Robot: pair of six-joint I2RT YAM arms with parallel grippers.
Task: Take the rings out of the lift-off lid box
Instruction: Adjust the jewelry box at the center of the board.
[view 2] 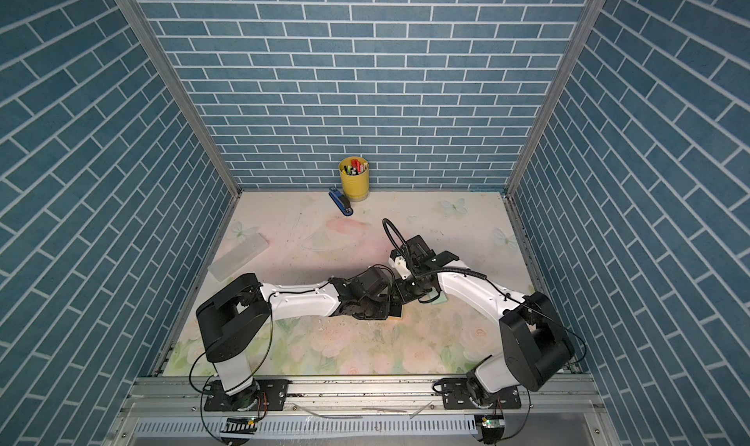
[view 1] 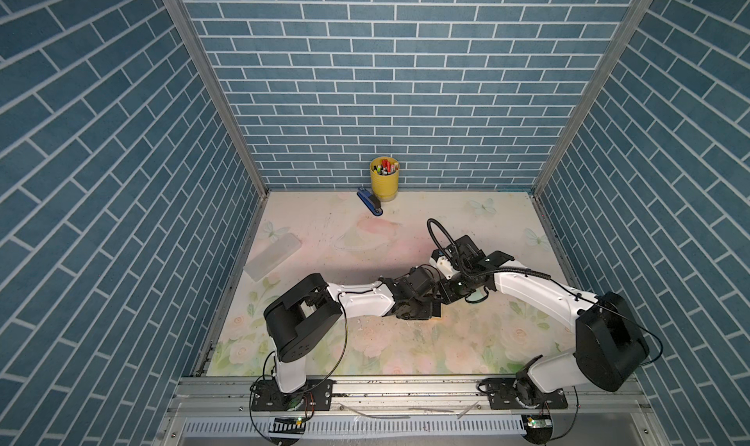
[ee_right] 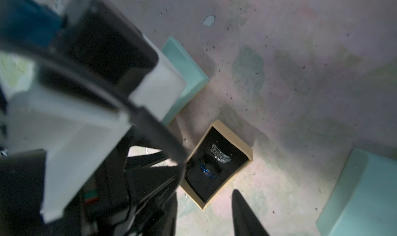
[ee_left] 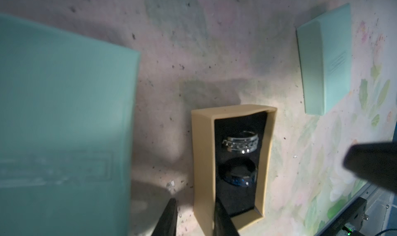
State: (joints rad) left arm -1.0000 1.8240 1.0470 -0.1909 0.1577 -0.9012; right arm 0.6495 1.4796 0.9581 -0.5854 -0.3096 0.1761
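The lift-off lid box is a small tan box [ee_left: 203,159] with a black foam lining, standing open on the table. Two rings sit in it: a silver chain-pattern ring [ee_left: 240,143] and a black ring with blue inlay [ee_left: 238,174]. Both also show in the right wrist view, the silver ring [ee_right: 221,154] and the black-blue ring [ee_right: 207,170]. My left gripper [ee_left: 195,219] is open and straddles the box's side wall, one finger inside and one outside. My right gripper [ee_right: 204,215] is open just off the box's near corner; its left finger shows dark against the left gripper.
Mint-green box pieces lie on both sides of the tan box, one [ee_left: 64,116] close by and another [ee_left: 324,60] farther off. A yellow pen cup [view 1: 384,180] and blue stapler [view 1: 370,202] stand at the back wall. A frosted case [view 1: 272,255] lies far left.
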